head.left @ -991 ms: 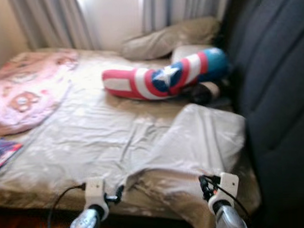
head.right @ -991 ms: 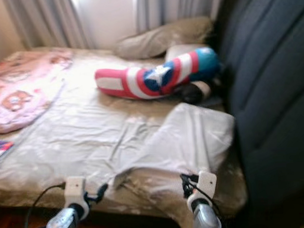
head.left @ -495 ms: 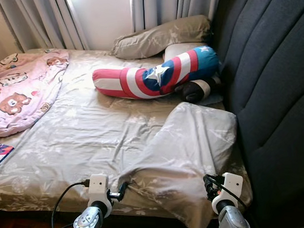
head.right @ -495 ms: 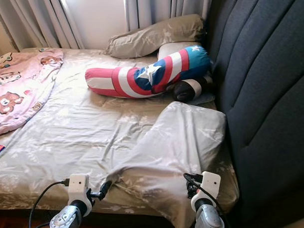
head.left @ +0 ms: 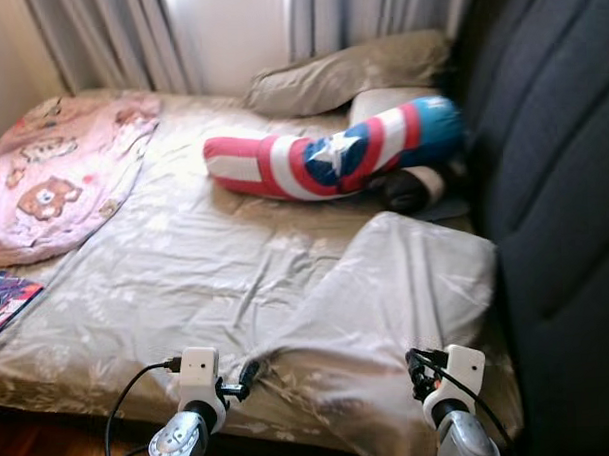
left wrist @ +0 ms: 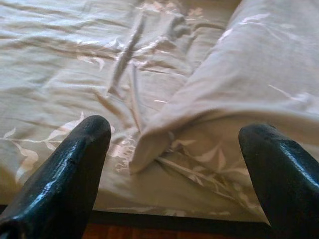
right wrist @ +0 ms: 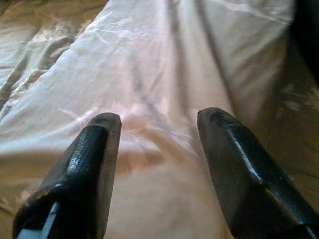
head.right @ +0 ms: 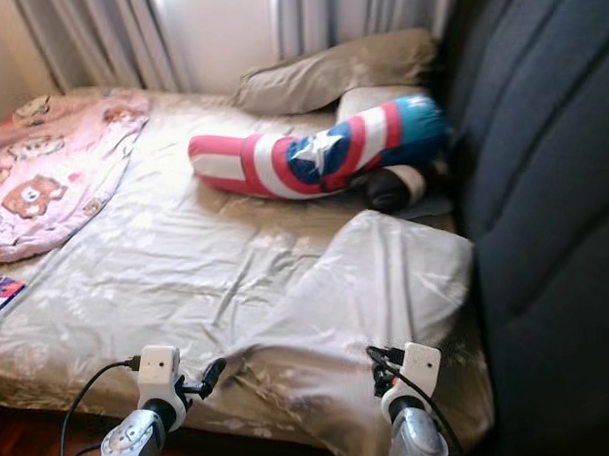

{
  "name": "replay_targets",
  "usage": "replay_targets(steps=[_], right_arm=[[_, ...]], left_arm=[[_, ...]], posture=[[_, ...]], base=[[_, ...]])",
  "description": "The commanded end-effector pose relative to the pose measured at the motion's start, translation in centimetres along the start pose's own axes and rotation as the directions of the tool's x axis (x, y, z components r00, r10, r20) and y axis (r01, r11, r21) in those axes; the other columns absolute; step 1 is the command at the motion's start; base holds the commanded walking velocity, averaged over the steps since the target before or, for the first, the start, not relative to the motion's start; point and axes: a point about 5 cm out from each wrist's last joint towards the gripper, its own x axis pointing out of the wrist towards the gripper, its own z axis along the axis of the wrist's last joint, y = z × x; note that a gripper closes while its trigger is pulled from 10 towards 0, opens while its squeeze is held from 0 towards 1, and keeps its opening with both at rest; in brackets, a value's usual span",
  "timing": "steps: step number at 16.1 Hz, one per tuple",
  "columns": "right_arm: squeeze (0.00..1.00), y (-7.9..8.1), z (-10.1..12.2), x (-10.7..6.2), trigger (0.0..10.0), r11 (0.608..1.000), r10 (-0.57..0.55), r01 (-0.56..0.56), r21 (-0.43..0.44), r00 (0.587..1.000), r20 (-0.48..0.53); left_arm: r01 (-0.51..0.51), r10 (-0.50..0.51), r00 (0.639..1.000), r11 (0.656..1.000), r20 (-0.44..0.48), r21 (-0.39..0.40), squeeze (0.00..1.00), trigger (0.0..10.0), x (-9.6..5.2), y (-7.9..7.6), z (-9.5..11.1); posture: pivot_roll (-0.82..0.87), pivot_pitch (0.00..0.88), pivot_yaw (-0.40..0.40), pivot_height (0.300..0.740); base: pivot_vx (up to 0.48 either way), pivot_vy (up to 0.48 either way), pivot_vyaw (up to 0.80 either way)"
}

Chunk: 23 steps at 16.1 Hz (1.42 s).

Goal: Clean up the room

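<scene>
Nothing on the bed (head.left: pixel 156 263) has shifted; only the camera swung. Head views: loose grey cloth at the near edge, by the headboard (head.left: pixel 553 179). Wrist views: left gripper (left wrist: pixel 174 144) and right gripper (right wrist: pixel 158 124) spread, empty, facing the cloth.

Ahead of me grey curtains (head.left: pixel 108 40) hang at twelve o'clock behind the bed's far edge, a dark padded headboard (head.left: pixel 558 179) rises along my three o'clock side, and a strip of reddish wooden floor (head.left: pixel 42 452) shows at seven o'clock.
</scene>
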Motion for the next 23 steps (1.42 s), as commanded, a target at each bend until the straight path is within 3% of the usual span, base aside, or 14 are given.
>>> replay_targets(steps=[1, 12, 15, 17, 23], right_arm=[[0.00, -0.2, -0.3, -0.1, 10.0, 1.000, -0.008, 0.008, 0.002, 1.000, -0.017], [0.00, -0.7, -0.7, -0.2, 10.0, 0.998, -0.062, 0.062, -0.012, 0.997, -0.044], [0.00, -1.0, -0.8, -0.2, 10.0, 0.996, -0.090, 0.089, -0.020, 0.994, -0.062], [0.00, -0.9, -0.5, -0.3, 10.0, 0.997, -0.080, 0.080, -0.007, 0.996, -0.025], [0.00, -1.2, -0.8, -0.4, 10.0, 0.995, -0.095, 0.094, -0.023, 0.994, -0.045]], left_arm=[[0.000, 0.000, 1.000, 1.000, 0.026, 0.002, 0.00, 10.0, 0.1, 0.0, 0.5], [0.021, -0.023, 0.990, 1.000, 0.139, 0.015, 0.00, 10.0, 1.0, -0.2, 3.0], [0.032, -0.034, 0.985, 0.999, 0.168, 0.017, 0.00, 10.0, 1.3, -0.4, 3.8], [0.034, -0.036, 0.985, 0.999, 0.168, 0.016, 0.00, 10.0, 1.2, -0.3, 3.8], [0.033, -0.035, 0.986, 0.999, 0.161, 0.016, 0.00, 10.0, 1.0, -0.3, 3.5]], posture=[[0.03, 0.000, -0.037, 0.740], [0.03, 0.000, -0.036, 0.740], [0.03, 0.008, -0.032, 0.711], [0.03, 0.014, -0.031, 0.692], [0.03, 0.027, -0.033, 0.692]], base=[[0.274, 0.000, 0.00], [0.000, 0.000, 0.00], [0.000, 0.000, 0.00], [0.000, 0.000, 0.00], [0.000, 0.000, 0.00]])
